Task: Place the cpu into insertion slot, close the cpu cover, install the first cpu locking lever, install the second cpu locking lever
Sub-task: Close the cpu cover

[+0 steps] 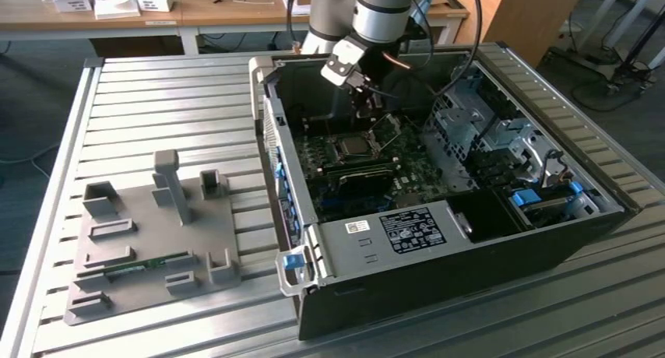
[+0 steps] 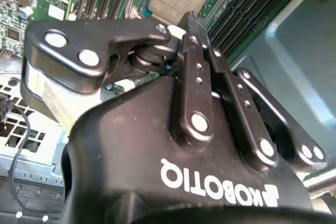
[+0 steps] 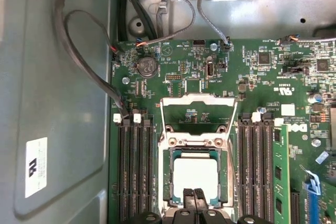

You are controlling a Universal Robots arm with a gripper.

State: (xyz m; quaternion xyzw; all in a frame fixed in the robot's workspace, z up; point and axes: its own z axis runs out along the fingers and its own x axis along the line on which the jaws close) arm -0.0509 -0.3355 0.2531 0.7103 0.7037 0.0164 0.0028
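Cpu (image 3: 195, 177), a small flat square chip with a silvery-grey metal top, lies level in its socket on the green motherboard (image 3: 173, 56), so the placing step looks done. Thin silvery metal cpu cover (image 3: 197, 98), a square frame with an open window, is flipped back on its hinge and stands away from the chip, leaving the socket uncovered; closing is not yet done.

Grey robot arm (image 1: 379, 15) reaches down into the open black computer case (image 1: 437, 257) on the slatted metal tabletop (image 1: 156, 101). In both wrist views the black jaws are pressed together with nothing between them. Their tips hover well above the cpu. They do not touch the chip. Shut, empty jaws here suggest a blunt pushing tip rather than a grasp.

Black memory slots (image 3: 134, 171) flank the socket on both sides, leaving little room. Near the exterior view's left, well apart from the case, a grey holder tray (image 1: 124, 288) rests on the tabletop.
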